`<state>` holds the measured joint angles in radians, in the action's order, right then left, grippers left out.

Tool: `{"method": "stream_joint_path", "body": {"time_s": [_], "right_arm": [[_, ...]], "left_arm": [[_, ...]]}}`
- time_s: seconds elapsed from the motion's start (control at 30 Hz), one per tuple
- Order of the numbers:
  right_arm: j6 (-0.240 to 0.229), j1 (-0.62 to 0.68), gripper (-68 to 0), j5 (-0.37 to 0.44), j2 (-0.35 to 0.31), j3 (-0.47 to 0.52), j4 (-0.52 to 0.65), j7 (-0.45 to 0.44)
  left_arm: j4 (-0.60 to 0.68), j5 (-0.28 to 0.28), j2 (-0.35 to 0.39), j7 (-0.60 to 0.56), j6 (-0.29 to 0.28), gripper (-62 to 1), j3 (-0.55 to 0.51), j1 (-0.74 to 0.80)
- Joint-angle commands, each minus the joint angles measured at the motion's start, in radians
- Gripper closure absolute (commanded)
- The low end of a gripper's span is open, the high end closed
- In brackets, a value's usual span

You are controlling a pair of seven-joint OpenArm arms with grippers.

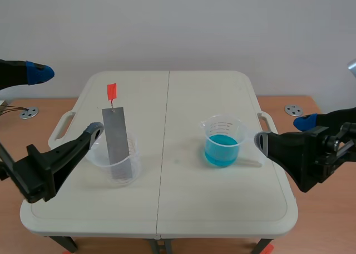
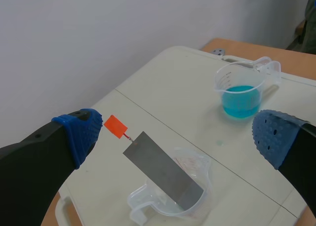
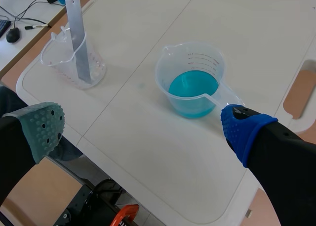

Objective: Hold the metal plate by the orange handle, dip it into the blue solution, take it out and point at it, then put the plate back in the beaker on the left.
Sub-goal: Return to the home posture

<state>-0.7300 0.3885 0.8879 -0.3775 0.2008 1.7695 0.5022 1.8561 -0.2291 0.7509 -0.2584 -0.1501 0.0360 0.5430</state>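
You have a dull grey metal plate (image 1: 117, 145) with an orange-red handle (image 1: 112, 91), left of centre. The beaker (image 1: 223, 133) right of centre is clear with a grey printed scale and holds turquoise-blue solution (image 1: 221, 153). The table (image 1: 183, 209) is cream. Your finger pads (image 3: 243, 129) are dotted, one blue and one grey-green.

Both arms are showing matte black shells. The left arm (image 1: 39, 173) is tapering into a thick, angular finger. The right arm (image 1: 303, 157) is looking blockier, with stepped edges and small dark fittings near its wrist, too small to tell apart. The left gripper (image 2: 177, 134) is showing two blue pads (image 2: 79, 132) in its wrist view, rounded and dimpled with rows of small dots. The right gripper (image 3: 140, 124) is wearing an unmatched pair, a grey-green pad (image 3: 43, 127) and a bright blue pad (image 3: 244, 129), each dotted alike and capping a smooth black finger.
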Motion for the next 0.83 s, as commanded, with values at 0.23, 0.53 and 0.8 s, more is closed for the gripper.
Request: {"method": "stream_joint_path", "body": {"time_s": [0.23, 0.53, 0.8], "right_arm": [[-0.004, -0.008, -66.3, 0.013, -0.013, 0.003, 0.010, -0.015], [-0.004, -0.008, -66.3, 0.007, -0.013, 0.003, 0.010, -0.048], [-0.004, -0.008, -66.3, -0.030, -0.013, 0.003, 0.010, -0.077]], "left_arm": [[0.004, -0.010, -0.005, -0.014, 0.006, -62.3, -0.008, 0.002], [0.004, -0.010, -0.005, -0.013, 0.006, -62.3, -0.008, 0.002], [0.004, -0.011, -0.005, 0.029, 0.006, -62.3, -0.008, 0.003]]}}
